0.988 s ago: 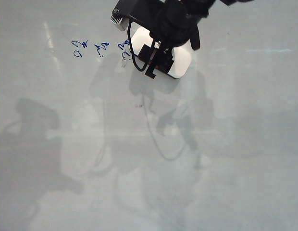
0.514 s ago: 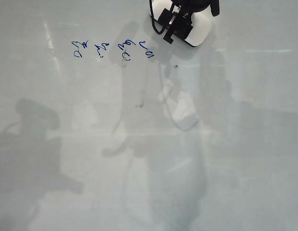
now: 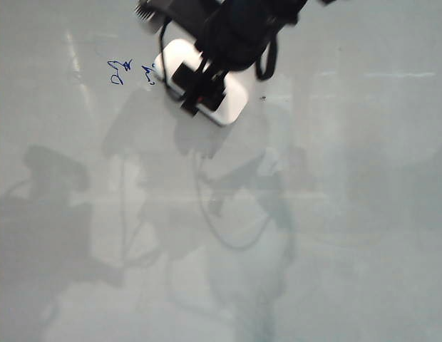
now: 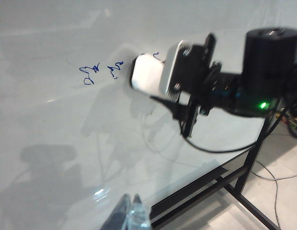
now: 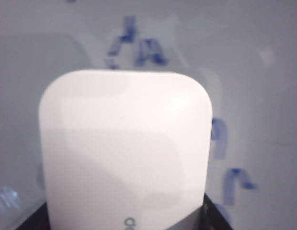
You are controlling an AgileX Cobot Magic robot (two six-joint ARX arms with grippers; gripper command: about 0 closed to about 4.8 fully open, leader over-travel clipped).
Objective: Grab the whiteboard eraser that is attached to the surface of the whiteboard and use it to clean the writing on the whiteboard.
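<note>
We saw the right gripper (image 3: 201,89) at the far-centre of the whiteboard (image 3: 335,235) in the exterior view, reaching in from the far edge. Its fingers were clamped on the whiteboard eraser (image 3: 207,91), a white rounded block w/ a thin dark base, pressed flat on the board. In that view the eraser sat just right of the writing (image 3: 132,71); two blue squiggles showed to its left, the nearer one touching or almost touching the eraser's edge, can't tell which.

Right wrist view: eraser (image 5: 124,153) filled most of the frame, blurred blue marks (image 5: 139,48) beyond it and more beside it, all on the whiteboard (image 5: 263,86). The gripper's dark parts only peeked at the corners.

Left wrist view: we saw the right gripper (image 4: 160,76) from the side, holding the eraser (image 4: 146,73) against the whiteboard (image 4: 52,120), w/ the writing (image 4: 101,72) just beside it and one small blue mark peeking past the eraser's far edge. Left gripper (image 4: 129,211) was at the near edge of the board, well apart from eraser and writing; only the finger tips showed, close together w/ a thin slit, nothing between them.
</note>
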